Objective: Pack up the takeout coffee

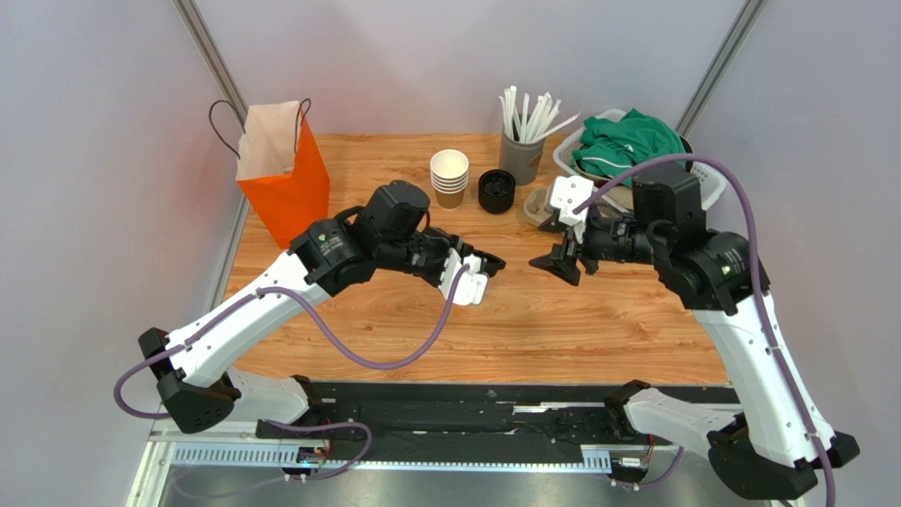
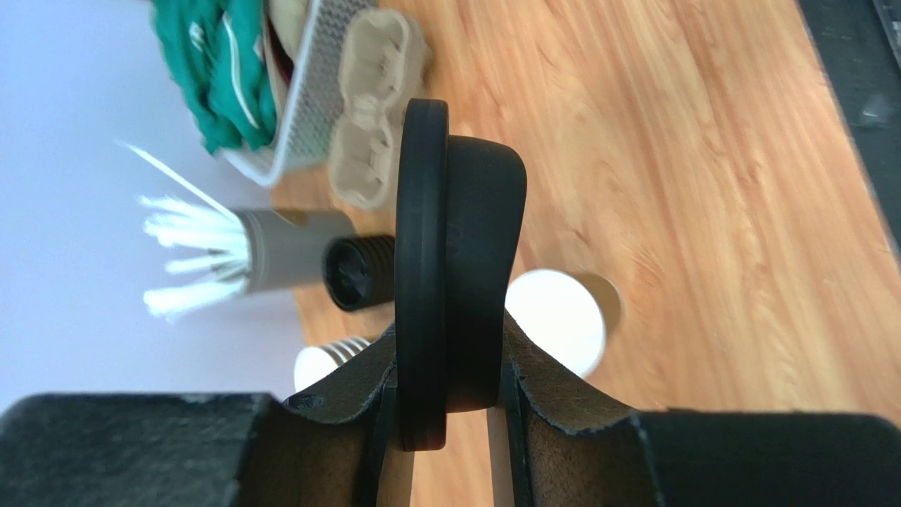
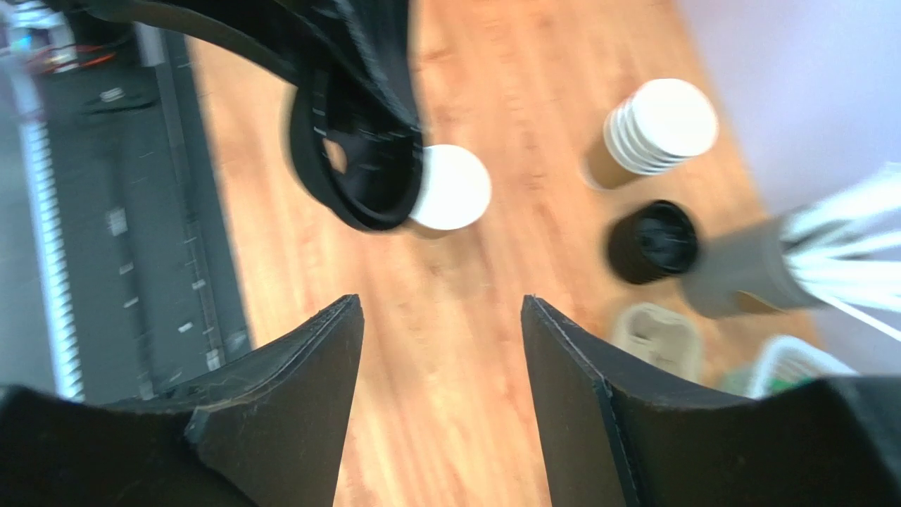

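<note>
My left gripper (image 1: 489,264) is shut on a round black plastic lid (image 2: 455,232) and holds it edge-on above the table. The lid also shows in the right wrist view (image 3: 354,180). A single small paper cup (image 2: 555,322), cream-white inside and lidless, stands on the wood just beyond the lid. It shows in the right wrist view (image 3: 449,188) too. In the top view my left gripper mostly hides it. My right gripper (image 1: 557,262) is open and empty and faces the left one across a short gap. Its fingers (image 3: 317,359) frame bare wood.
An orange paper bag (image 1: 286,174) stands open at the back left. A stack of lidless cups (image 1: 449,177), a stack of black lids (image 1: 496,190), a grey holder of white straws (image 1: 520,153), a beige cup carrier (image 2: 370,106) and a white basket (image 1: 711,190) with green cloth line the back.
</note>
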`<state>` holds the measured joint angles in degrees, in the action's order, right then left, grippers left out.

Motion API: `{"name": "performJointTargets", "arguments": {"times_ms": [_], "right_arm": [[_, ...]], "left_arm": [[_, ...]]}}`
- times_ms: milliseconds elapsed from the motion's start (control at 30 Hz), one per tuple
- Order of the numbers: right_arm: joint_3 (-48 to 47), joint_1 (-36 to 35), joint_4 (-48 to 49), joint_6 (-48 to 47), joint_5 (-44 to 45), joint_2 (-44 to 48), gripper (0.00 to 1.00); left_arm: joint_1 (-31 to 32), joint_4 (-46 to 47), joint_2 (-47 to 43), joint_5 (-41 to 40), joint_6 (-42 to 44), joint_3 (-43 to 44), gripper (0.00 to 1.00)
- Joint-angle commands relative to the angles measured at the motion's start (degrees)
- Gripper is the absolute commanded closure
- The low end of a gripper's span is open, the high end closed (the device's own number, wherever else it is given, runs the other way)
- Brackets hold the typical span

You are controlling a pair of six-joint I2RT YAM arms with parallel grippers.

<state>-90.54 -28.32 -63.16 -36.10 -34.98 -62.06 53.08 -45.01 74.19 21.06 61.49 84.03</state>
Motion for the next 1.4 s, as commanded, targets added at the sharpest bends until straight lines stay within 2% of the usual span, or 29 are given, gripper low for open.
{"name": "performJointTargets", "arguments": {"times_ms": [0,167,400,467,567,700,767,900,1200,1367], "right_arm": [[2.03,0.28,10.75,5.85,12.38,0.28,0.38],[3.97,0.19,17.18,10.43,17.22,-0.6,0.39],[3.01,-0.95,22.89,15.79,20.3,-3.06,0.42],[3.0,-1.65,23.86,16.58,21.0,-3.77,0.42],[3.18,-2.44,24.66,17.29,21.18,-4.65,0.45],[4.76,-4.29,24.84,17.11,21.09,-4.21,0.46],[5.99,-4.9,24.57,16.94,21.09,-3.86,0.47],[8.89,-6.66,24.48,15.88,22.32,-2.98,0.49],[17.32,-7.63,30.19,16.23,23.91,-2.71,0.54],[17.16,-7.81,32.57,17.2,22.94,-3.41,0.59]], "left_arm": [[-3.41,-16.3,4.02,-1.72,-9.18,10.0,0.7],[-10.27,-23.88,9.39,5.73,-21.05,19.93,0.69],[-12.74,-24.15,12.81,15.58,-31.16,20.91,0.69],[-12.91,-25.9,16.41,17.52,-32.48,22.4,0.7],[-13.88,-31.86,24.05,21.64,-33.54,28.28,0.77],[-16.07,-41.37,36.95,28.58,-35.04,38.38,0.77],[-17.57,-42.18,38.83,31.75,-35.83,40.42,0.76],[-18.45,-37.96,38.22,29.49,-38.9,38.67,0.76],[-18.45,-38.04,35.76,28.86,-38.73,37.53,0.75],[-18.19,-38.75,35.85,29.04,-38.03,37.61,0.75]]}}
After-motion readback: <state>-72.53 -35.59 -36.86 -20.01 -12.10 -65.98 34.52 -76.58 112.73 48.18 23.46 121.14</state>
